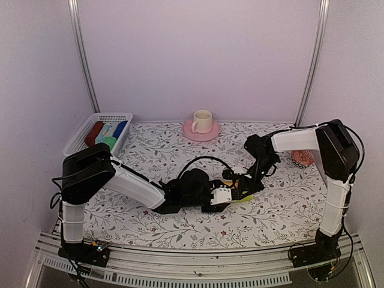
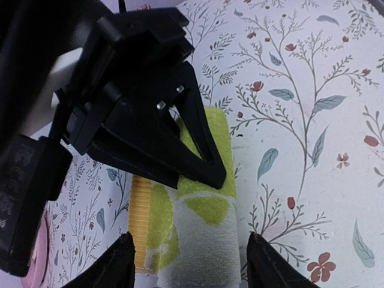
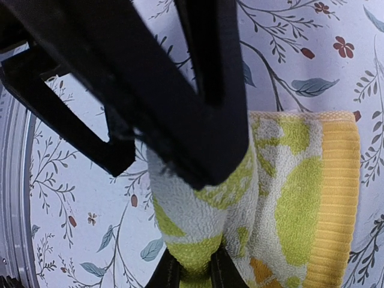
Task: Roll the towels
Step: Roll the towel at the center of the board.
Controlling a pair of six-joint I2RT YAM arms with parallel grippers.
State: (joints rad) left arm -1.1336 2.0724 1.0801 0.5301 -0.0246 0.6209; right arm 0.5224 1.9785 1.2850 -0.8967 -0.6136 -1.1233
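Towel (image 2: pixel 204 240), pale yellow with green printed marks, is lying partly rolled near the middle of the floral table cover (image 1: pixel 288 204). The right gripper (image 3: pixel 195 275) is pinching together on one end of the roll. The left gripper (image 2: pixel 192 271) is holding its fingers apart, straddling the other end. A cream cup (image 1: pixel 202 120) is sitting well apart at the back.

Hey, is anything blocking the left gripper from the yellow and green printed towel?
Nothing visible. The pale yellow terry towel with green prints lies between the open fingers of the left gripper; the right gripper pinches a fold of it.
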